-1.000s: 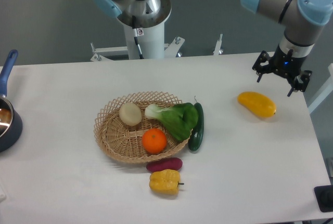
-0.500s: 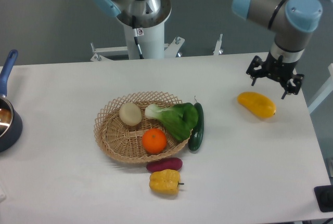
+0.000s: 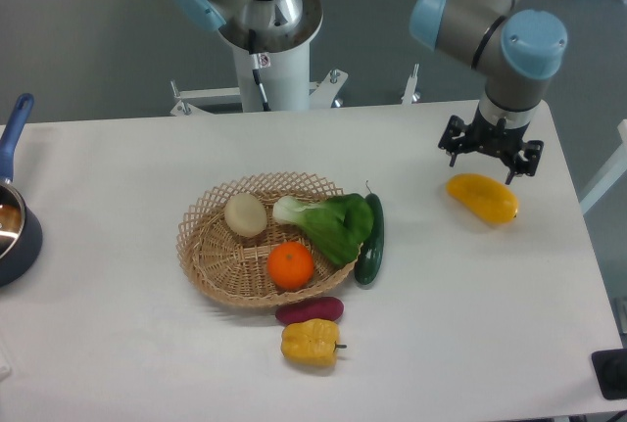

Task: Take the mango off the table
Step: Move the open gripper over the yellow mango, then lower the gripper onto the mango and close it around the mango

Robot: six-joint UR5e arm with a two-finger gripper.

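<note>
Pincer (image 3: 490, 157) hangs in the right half of the frame, fingers spread and empty, above and just behind the mango (image 3: 483, 197). That fruit lies on the bare white table (image 3: 118, 344) right of centre, well apart from the wicker basket (image 3: 211, 265). My judgement: centre over the fruit's middle, turn the fingers across its narrow width, then descend. Its skin is glossy, smooth and rounded, yellow shading to orange, so an off-centre squeeze would likely squirt it sideways. Lower centre, the lumpy yellow bell pepper (image 3: 311, 341) is the lookalike to avoid.
</note>
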